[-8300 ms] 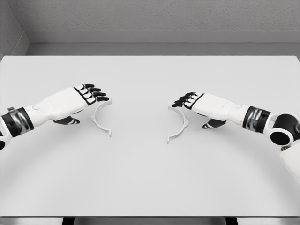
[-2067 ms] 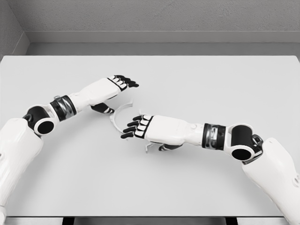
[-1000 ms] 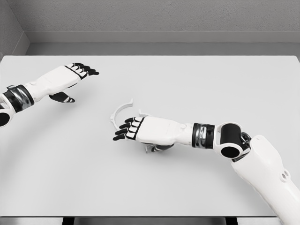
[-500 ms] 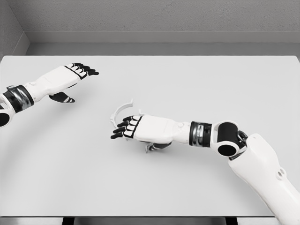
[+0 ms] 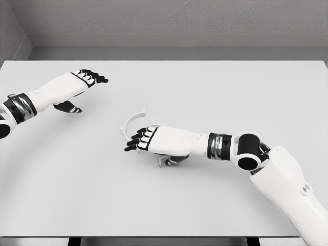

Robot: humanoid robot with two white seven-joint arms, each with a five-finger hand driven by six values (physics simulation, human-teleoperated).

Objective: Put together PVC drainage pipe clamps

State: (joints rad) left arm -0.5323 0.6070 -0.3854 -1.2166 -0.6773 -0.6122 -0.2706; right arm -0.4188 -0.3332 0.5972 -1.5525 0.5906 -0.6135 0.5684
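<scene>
Table (image 5: 215,87): 2 clamp halves (image 5: 131,120), maybe touching; 2 hands.

The table (image 5: 215,87) is a flat, pale grey-white rectangular surface filling most of the head view. Near its centre, one white curved clamp half (image 5: 129,121) lies flat on the top. At roughly 4 o'clock from it, close by, a second white clamp piece (image 5: 163,161) rests on the surface, mostly hidden from view.
</scene>
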